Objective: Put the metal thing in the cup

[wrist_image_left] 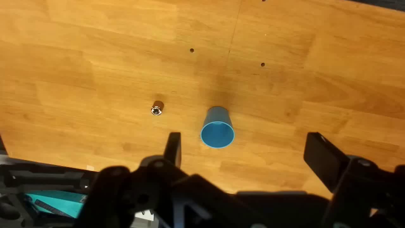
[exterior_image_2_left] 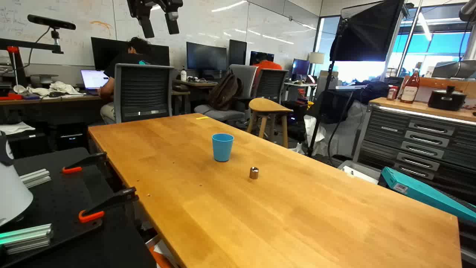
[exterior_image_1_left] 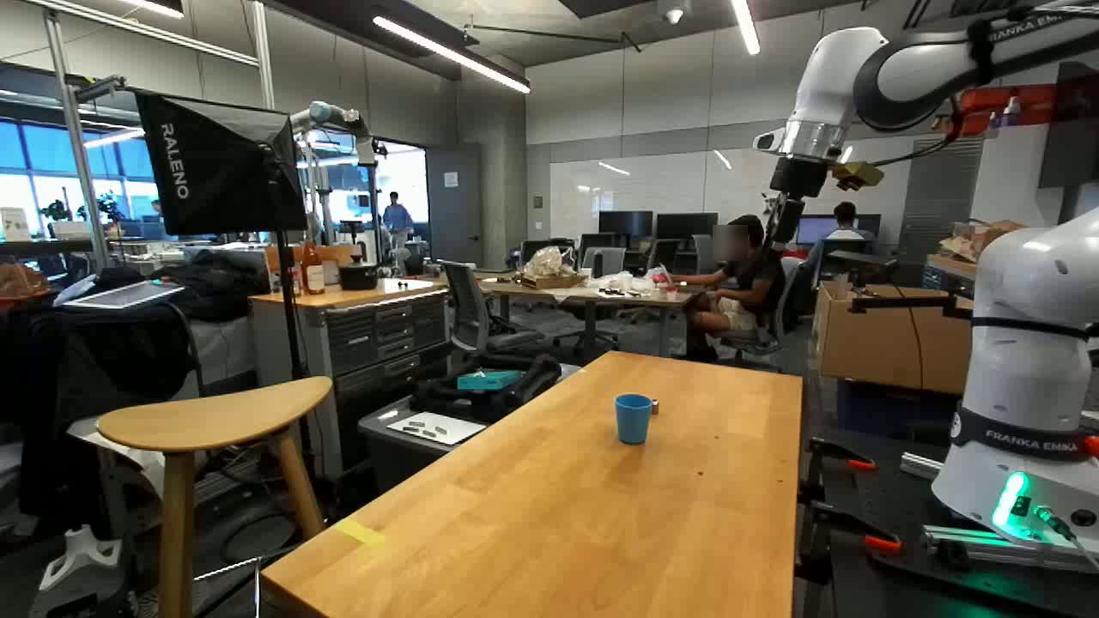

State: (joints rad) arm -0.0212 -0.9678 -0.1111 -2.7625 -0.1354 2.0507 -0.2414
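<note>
The blue cup (exterior_image_1_left: 634, 421) stands upright on the wooden table (exterior_image_1_left: 549, 524). It also shows in an exterior view (exterior_image_2_left: 222, 148) and in the wrist view (wrist_image_left: 217, 133), where its inside looks empty. The metal thing (exterior_image_2_left: 254, 173) is a small shiny cylinder standing on the table a short way from the cup. It shows left of the cup in the wrist view (wrist_image_left: 157, 108) and is partly hidden behind the cup in an exterior view (exterior_image_1_left: 656, 407). My gripper (wrist_image_left: 243, 136) is open and empty, high above the table; it also shows in an exterior view (exterior_image_2_left: 160, 29).
Black clamps with orange handles (exterior_image_2_left: 91, 216) grip the table edge on the robot's side. A teal box (exterior_image_2_left: 427, 193) and a grey bin (exterior_image_1_left: 386, 438) lie beyond the opposite edge. A wooden stool (exterior_image_1_left: 215, 416) stands beside the table. People sit in the background.
</note>
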